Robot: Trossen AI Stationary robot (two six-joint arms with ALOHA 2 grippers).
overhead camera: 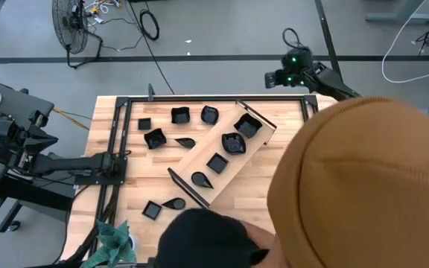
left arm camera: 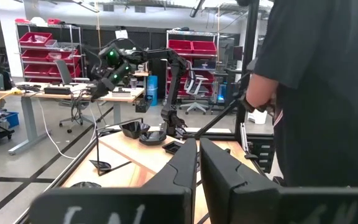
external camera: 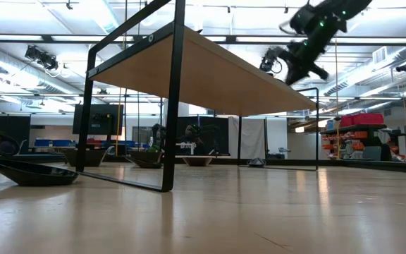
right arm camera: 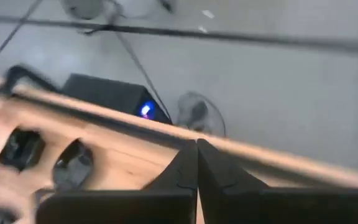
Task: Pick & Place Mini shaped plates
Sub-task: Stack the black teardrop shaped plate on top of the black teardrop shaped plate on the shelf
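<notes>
High view: wooden table, seen from above.
Shelf: long light-wood shelf stands on black metal legs diagonally mid-table, carrying four mini shaped plates.
Loose plates: five on the far left of the table, two more near the left front edge.
Left gripper: parked at the table's left edge, fingers together, holding nothing.
Right gripper: raised beyond the far right corner, fingers together, empty.
Person: tan cap and dark sleeve cover the near right of the table.
</notes>
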